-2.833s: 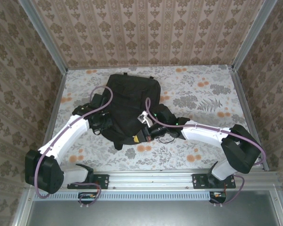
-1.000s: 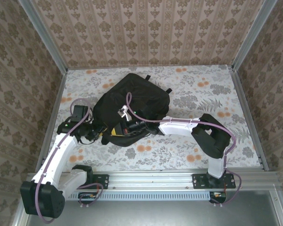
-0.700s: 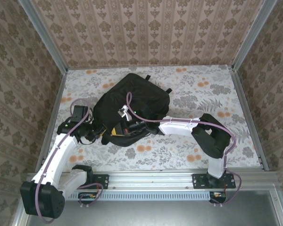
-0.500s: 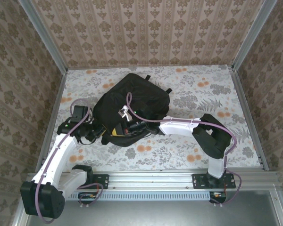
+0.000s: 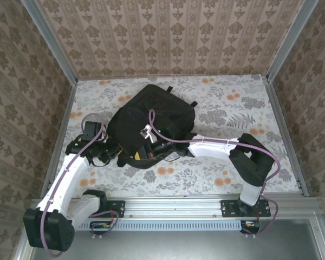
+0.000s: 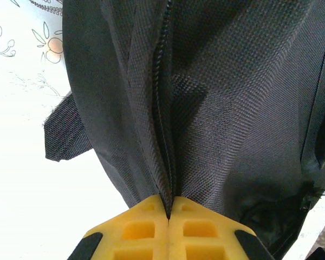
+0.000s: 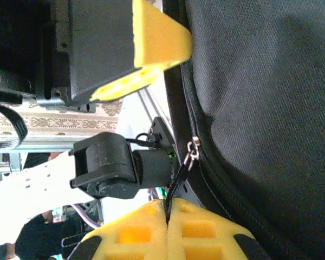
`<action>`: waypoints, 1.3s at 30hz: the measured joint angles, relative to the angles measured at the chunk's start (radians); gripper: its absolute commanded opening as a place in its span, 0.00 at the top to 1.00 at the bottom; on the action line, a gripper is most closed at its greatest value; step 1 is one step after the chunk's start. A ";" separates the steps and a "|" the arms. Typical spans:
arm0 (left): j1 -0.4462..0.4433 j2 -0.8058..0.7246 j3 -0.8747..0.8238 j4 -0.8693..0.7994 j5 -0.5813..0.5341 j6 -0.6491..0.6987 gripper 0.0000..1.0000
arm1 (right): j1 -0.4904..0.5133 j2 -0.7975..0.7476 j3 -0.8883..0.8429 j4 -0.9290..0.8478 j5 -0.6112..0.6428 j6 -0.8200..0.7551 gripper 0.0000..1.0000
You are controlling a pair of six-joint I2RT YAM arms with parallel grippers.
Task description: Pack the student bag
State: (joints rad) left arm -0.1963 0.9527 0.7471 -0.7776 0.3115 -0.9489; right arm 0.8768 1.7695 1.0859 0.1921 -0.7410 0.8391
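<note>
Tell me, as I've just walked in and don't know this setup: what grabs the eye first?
A big black student bag lies a little left of centre on the floral table. Both arms meet at its near edge: the left pincer, yellow-tipped, is shut on the fabric at the zipper seam, and the right pincer is shut on the zipper pull cord.
</note>
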 measured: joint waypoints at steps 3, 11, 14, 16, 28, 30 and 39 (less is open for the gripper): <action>0.006 0.000 0.000 -0.001 0.001 0.007 1.00 | -0.002 -0.024 -0.013 -0.029 0.001 -0.023 1.00; 0.016 0.000 0.000 -0.003 0.016 0.026 1.00 | -0.024 -0.071 -0.036 -0.106 0.006 -0.079 1.00; 0.022 0.000 0.000 -0.004 0.021 0.030 1.00 | -0.038 -0.091 -0.048 -0.132 0.008 -0.103 1.00; 0.025 0.000 0.000 -0.004 0.025 0.032 1.00 | -0.050 -0.104 -0.058 -0.146 0.008 -0.117 1.00; 0.073 0.053 0.029 -0.024 0.021 0.106 0.60 | -0.064 -0.116 -0.051 -0.195 0.000 -0.139 1.00; 0.100 0.079 0.048 -0.022 0.009 0.117 0.54 | -0.056 -0.096 -0.023 -0.191 -0.003 -0.117 1.00; 0.066 -0.040 -0.009 -0.018 0.090 0.033 0.52 | -0.045 -0.023 0.028 -0.132 -0.003 -0.025 1.00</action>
State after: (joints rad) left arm -0.1299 0.9131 0.7380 -0.7959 0.4015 -0.9157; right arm 0.8322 1.7466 1.1137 0.0605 -0.7441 0.8139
